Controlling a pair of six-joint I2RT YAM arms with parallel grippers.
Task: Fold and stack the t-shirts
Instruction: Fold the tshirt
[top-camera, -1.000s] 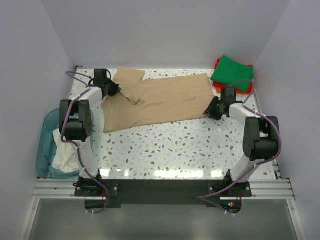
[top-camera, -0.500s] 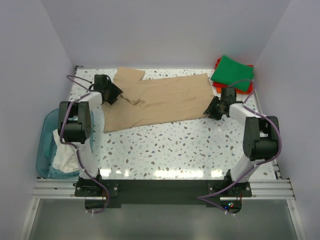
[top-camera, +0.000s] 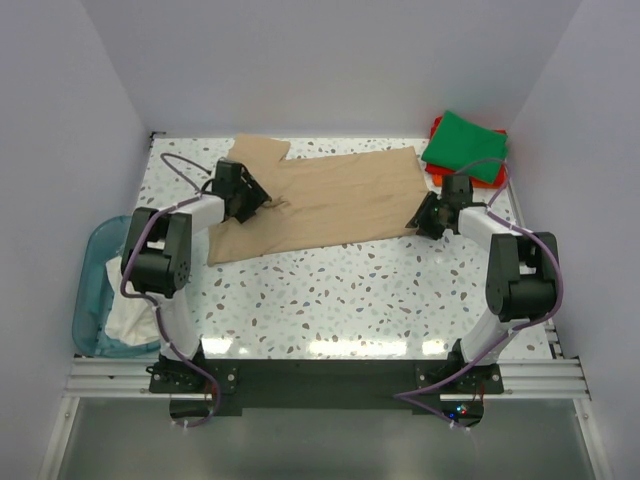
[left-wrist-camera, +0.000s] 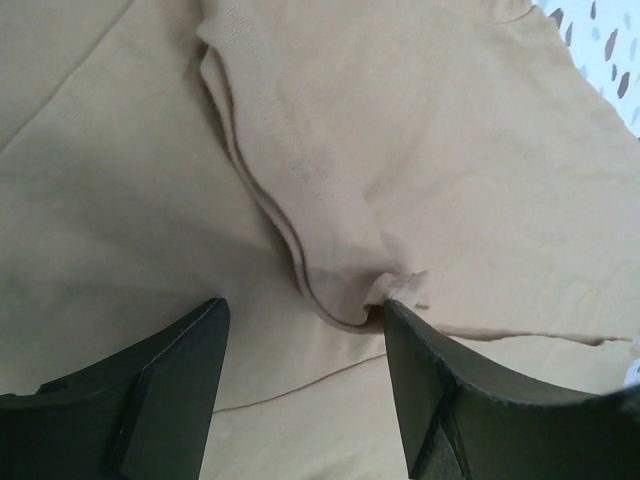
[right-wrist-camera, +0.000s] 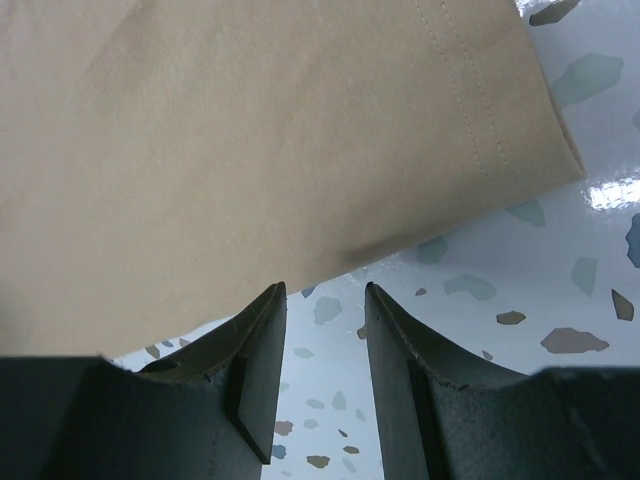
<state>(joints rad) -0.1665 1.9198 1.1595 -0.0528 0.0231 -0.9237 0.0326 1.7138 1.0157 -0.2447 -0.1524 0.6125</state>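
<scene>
The tan t-shirt (top-camera: 330, 200) is spread flat across the far half of the surface (top-camera: 380, 300), from near the far-left corner almost to the right edge. Its near edge runs slanted. Open room is seen on the near half of the surface, between this edge and the arm bases.

Five t-shirts are counted. The tan one is laid out. One green t-shirt (top-camera: 465, 145) is folded on one red and one orange t-shirt (top-camera: 436, 128) at the far-right corner. One white t-shirt (top-camera: 130, 315) is crumpled in the single teal basket (top-camera: 90, 290), just beyond the left edge. Two grippers are seen.

The left gripper (top-camera: 258, 195) is placed low over the left part of the tan t-shirt, where the sleeve seam is puckered. Its fingers are spread wide, the pucker lies between them, and nothing is gripped. The right gripper (top-camera: 420, 218) is placed at the shirt's near-right corner. Its fingers are parted only narrowly, bare surface shows in the gap, and the hem lies just beyond the tips, not held.
</scene>
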